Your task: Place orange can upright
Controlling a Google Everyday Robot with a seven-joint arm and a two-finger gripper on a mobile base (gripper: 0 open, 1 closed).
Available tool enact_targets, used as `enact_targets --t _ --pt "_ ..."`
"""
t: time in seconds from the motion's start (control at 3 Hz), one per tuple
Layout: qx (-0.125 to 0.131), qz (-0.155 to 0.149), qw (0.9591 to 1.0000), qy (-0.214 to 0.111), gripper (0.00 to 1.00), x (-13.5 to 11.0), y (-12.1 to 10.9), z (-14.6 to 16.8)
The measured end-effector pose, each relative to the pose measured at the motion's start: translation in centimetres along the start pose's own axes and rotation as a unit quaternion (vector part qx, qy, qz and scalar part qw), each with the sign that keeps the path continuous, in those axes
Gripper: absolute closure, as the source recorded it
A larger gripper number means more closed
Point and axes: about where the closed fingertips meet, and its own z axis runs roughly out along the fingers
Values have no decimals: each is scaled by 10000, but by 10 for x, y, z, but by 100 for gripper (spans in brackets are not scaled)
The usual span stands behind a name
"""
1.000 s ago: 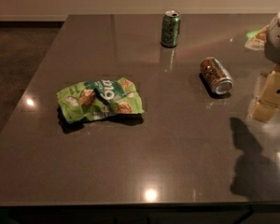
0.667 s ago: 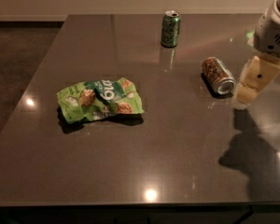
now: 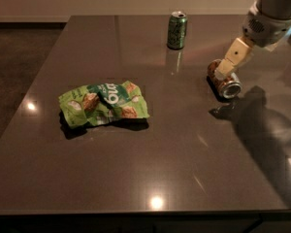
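Note:
The orange can [image 3: 229, 87] lies on its side on the dark table [image 3: 136, 169] at the right, its silver end facing the front right. My gripper [image 3: 224, 69] reaches in from the upper right and is right over the can's far part, covering some of it. I cannot tell whether it touches the can. The arm's shadow falls on the table to the right of the can.
A green can [image 3: 177, 29] stands upright at the back of the table, left of the orange can. A crumpled green snack bag [image 3: 104, 103] lies at the left middle. The table's front edge [image 3: 145, 211] runs along the bottom.
My gripper has moved left and down from the right edge of the view until it is over the lying orange can. The can, the green can and the bag have not moved.

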Motion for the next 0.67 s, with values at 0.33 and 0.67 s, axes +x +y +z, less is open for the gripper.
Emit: enact_targets --t 0.33,0.67 --pt "7 713 9974 112 0 -16 -12 20" --pt "-6 1242 9921 190 0 -24 -14 35"
